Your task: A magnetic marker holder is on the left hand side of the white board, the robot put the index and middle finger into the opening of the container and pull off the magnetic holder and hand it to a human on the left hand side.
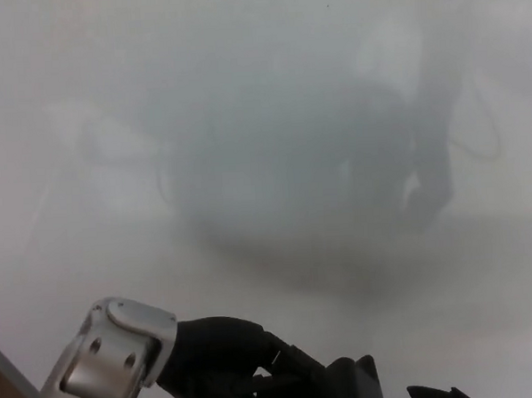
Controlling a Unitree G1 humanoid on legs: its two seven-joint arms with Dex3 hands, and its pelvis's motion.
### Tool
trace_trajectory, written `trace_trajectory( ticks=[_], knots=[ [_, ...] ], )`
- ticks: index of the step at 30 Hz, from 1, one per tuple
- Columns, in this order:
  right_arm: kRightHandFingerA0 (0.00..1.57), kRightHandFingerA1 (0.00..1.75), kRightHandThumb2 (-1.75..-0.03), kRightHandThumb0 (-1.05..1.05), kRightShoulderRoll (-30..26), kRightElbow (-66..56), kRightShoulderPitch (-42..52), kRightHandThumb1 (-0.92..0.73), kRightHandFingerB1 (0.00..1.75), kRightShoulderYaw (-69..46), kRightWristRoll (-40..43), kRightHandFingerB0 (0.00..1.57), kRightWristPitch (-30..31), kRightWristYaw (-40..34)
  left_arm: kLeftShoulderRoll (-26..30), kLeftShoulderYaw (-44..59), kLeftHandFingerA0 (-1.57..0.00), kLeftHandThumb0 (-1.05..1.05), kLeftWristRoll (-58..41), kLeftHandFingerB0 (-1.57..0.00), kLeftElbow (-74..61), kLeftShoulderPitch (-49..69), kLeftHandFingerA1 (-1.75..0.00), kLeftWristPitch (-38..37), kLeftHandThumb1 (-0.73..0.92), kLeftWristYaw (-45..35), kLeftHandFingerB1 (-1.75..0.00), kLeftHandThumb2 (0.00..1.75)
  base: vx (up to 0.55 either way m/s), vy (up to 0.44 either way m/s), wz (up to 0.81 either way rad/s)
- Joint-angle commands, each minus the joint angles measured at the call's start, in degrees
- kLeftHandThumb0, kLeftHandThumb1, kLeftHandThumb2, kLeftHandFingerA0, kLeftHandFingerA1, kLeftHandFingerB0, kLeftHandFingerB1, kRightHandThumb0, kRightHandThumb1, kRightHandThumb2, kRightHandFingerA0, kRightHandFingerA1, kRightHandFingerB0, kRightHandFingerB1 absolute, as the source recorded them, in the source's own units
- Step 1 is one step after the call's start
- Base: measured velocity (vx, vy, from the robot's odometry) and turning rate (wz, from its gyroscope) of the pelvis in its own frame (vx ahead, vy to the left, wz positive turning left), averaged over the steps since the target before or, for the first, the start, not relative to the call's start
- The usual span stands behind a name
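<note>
At the bottom edge of the head view, the left hand [225, 362] lay against the whiteboard [271, 118], its silver wrist cuff [109, 359] coming up from the lower left corner. The black fingers [284, 369] reached rightward to a dark, blocky shape, apparently the holder [351, 382], which was cut off by the lower edge. The fingers touched or overlapped that shape, but whether they went inside its opening or closed on it could not be told; how far apart they stood was also unclear. So little of the holder showed that its long axis and the way its opening faced could not be read. Just right of it, another small dark tip [437, 395] poked up from the bottom edge, apart from the holder; what it belonged to was unclear. The board filled the rest of the view, glossy and pale grey, carrying a broad blurred dark reflection [336, 177] across its middle and right. A thin brown strip [4, 387] showed at the lower left corner.
</note>
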Motion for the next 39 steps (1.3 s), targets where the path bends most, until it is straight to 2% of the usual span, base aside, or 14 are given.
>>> trace_trajectory(
  ticks=[1, 4, 5, 10, 11, 17, 19, 22, 23, 26, 27, 30, 32, 39],
  knots=[
    [0.88, 0.61, -0.60, -0.49, -2.1, -0.6, -1.1, -0.67, 0.45, -0.3, 0.1, 0.51, 1.2, -0.5, -9.0, 14.0, -0.90, -0.46, -26.7, -0.81, -13.1, 12.6, -1.75, 12.2, 0.88, -2.7, -1.43, 0.86, 0.00, 0.000, 0.00],
    [0.88, 0.61, -0.60, -0.49, -2.1, -0.6, -1.2, -0.67, 0.45, -0.4, 0.2, 0.51, 1.2, -0.3, -10.2, 15.1, -0.90, -0.46, -27.5, -0.81, -14.5, 13.6, -1.75, 13.1, 0.88, -2.0, -1.43, 0.86, 0.00, 0.000, 0.00],
    [0.88, 0.63, -0.60, -0.47, -2.0, -0.4, -1.4, -0.66, 0.46, -0.5, 0.3, 0.53, 1.3, -0.1, -14.8, 19.6, -0.91, -0.54, -33.2, -0.87, -17.0, 16.4, -1.11, 15.9, 0.85, 0.8, -0.67, 0.64, 0.00, 0.000, 0.00],
    [0.88, 0.62, -0.60, -0.47, -1.8, 0.0, -1.4, -0.66, 0.46, -0.4, 0.4, 0.52, 1.3, 0.2, -23.9, 29.4, -0.93, -0.56, -44.6, -0.84, -23.2, 22.5, -0.96, 22.6, 0.85, 7.5, -0.64, 0.65, 0.00, 0.000, 0.00],
    [0.87, 0.62, -0.60, -0.46, -1.8, 0.1, -1.0, -0.66, 0.45, -0.3, 0.3, 0.52, 1.2, 0.2, -25.1, 31.4, -0.85, -0.45, -49.2, -0.69, -24.7, 23.5, -0.84, 24.0, 0.69, 9.4, -0.68, 1.09, 0.00, 0.000, 0.00],
    [0.87, 0.62, -0.60, -0.46, -1.3, 0.6, 0.8, -0.65, 0.46, 0.0, 0.4, 0.54, 0.7, 0.2, -26.8, 32.7, -0.37, -1.03, -66.6, -0.18, -38.2, 29.9, -0.48, 14.8, 0.86, 11.8, -0.34, 0.66, 0.00, 0.000, 0.00],
    [0.87, 0.62, -0.60, -0.45, -1.1, 0.7, 1.3, -0.65, 0.46, 0.2, 0.3, 0.53, 0.6, 0.2, -25.3, 32.7, -0.35, -1.05, -68.9, -0.10, -41.1, 31.1, -0.54, 14.1, 0.63, 11.8, -0.36, 1.10, 0.00, 0.000, 0.00],
    [0.87, 0.62, -0.60, -0.45, -0.9, 1.1, 1.9, -0.66, 0.46, 0.4, 0.3, 0.53, 0.5, 0.3, -24.9, 31.4, -0.41, -1.00, -74.5, -0.19, -46.1, 35.3, -0.46, 11.2, 0.92, 15.1, -0.30, 0.70, 0.00, 0.000, 0.00],
    [0.87, 0.62, -0.60, -0.45, -0.8, 1.1, 2.1, -0.65, 0.46, 0.3, 0.5, 0.54, 0.5, 0.6, -25.6, 30.9, -0.21, -0.98, -75.7, -0.09, -48.0, 36.3, -0.56, 8.7, 0.84, 15.1, -0.33, 1.25, 0.00, 0.000, 0.00],
    [0.87, 0.62, -0.60, -0.45, -0.7, 1.3, 2.7, -0.65, 0.46, 0.3, 0.7, 0.54, 0.5, 0.9, -25.5, 29.2, -0.35, -1.03, -78.0, -0.22, -51.8, 39.2, -0.53, 6.4, 0.92, 17.2, -0.34, 0.84, 0.00, 0.000, 0.00],
    [0.88, 0.62, -0.60, -0.46, -0.7, 1.4, 2.9, -0.65, 0.47, 0.4, 0.7, 0.54, 0.5, 0.9, -26.2, 29.5, -0.23, -0.93, -75.3, -0.08, -52.7, 38.2, -0.62, 4.2, 0.91, 15.8, -0.35, 1.33, 0.00, 0.000, 0.00],
    [0.87, 0.76, -0.93, -0.45, -0.9, 1.6, 3.2, -0.53, 0.61, 0.6, 0.3, 0.46, 0.5, 0.6, -26.1, 30.0, -0.32, -1.03, -74.6, -0.24, -52.7, 35.9, -0.55, 3.3, 0.91, 14.8, -0.36, 0.89, 0.00, 0.000, 0.00],
    [0.88, 0.62, -0.60, -0.47, -0.9, 1.6, 3.3, -0.65, 0.47, 0.7, 0.3, 0.54, 0.8, 0.5, -29.9, 29.4, -0.35, -0.83, -73.9, -0.14, -53.0, 35.9, -0.61, 0.1, 0.81, 16.0, -0.43, 1.20, 0.00, 0.000, 0.00],
    [0.88, 0.62, -0.59, -0.46, -1.4, 1.3, 2.6, -0.65, 0.48, 0.8, 0.3, 0.53, 0.7, 1.0, -24.6, 37.2, -0.53, -0.89, -78.0, -0.26, -47.3, 32.6, -0.53, 0.8, 0.92, 14.8, -0.32, 0.69, 0.00, 0.000, 0.00]
  ],
)
